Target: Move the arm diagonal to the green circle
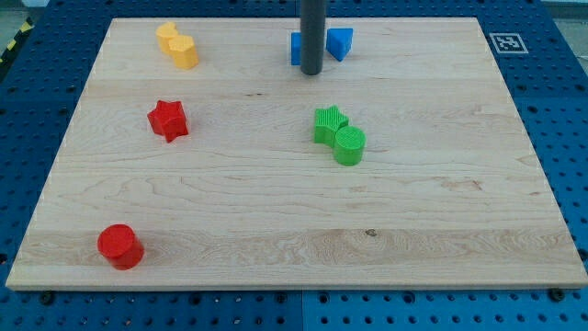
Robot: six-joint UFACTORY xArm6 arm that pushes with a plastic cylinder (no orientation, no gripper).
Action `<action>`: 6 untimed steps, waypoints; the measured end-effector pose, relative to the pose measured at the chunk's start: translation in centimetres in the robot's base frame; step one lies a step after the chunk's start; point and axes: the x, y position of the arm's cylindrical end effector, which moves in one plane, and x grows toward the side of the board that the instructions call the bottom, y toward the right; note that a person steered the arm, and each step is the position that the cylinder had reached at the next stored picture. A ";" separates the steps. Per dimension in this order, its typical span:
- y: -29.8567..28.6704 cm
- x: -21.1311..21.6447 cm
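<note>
Wooden board [276, 230] bears green star [328, 122], red star [168, 119], red cylinder [120, 245], yellow block [177, 46], blue blocks [338, 42].

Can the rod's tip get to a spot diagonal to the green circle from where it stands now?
Probably yes. My tip sits near the view's top beside the blue blocks; bare board lies between it and the green circle. Only the green star, touching the circle's upper left, needs skirting.
</note>
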 end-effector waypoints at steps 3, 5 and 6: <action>4.2 1.5; 4.4 3.8; 5.9 3.8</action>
